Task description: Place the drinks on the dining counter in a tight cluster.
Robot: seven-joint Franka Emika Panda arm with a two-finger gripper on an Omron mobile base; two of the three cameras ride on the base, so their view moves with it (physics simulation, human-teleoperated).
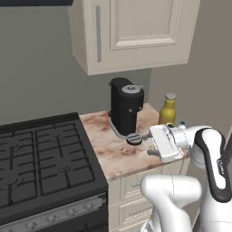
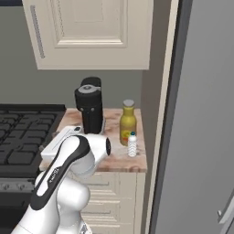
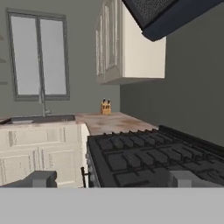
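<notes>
— Where the small marble counter (image 2: 114, 160) runs out at its right edge, what is found of the drinks?

— Two bottles are seen there, near the front right corner. The yellow-amber bottle (image 2: 128, 122) is stood upright just right of the black coffee machine (image 2: 90, 105), and the small water bottle (image 2: 132, 144) is set just in front of it, close to the counter's front edge. Whether the two touch cannot be told. No wine bottle and no dining counter can be made out here.

— How are they judged to handle?

— The amber bottle is taken to be stiff, smooth and fairly heavy if full; a hold across the straight body, below the shoulder, would be preferred to the narrow neck. The water bottle is judged light and easily tipped; its ribs should give purchase, and the middle of the body would be gripped, gently, since thin plastic may give way.

— And the claw?

— The gripper (image 1: 152, 142) is held released, its jaws spread wide with nothing between them, above the counter in front of the coffee machine. It is pointed away from the bottles, toward the stove (image 1: 43, 163), whose grates are looked along in the hand view. A turn back toward the right edge would be called for first.
</notes>
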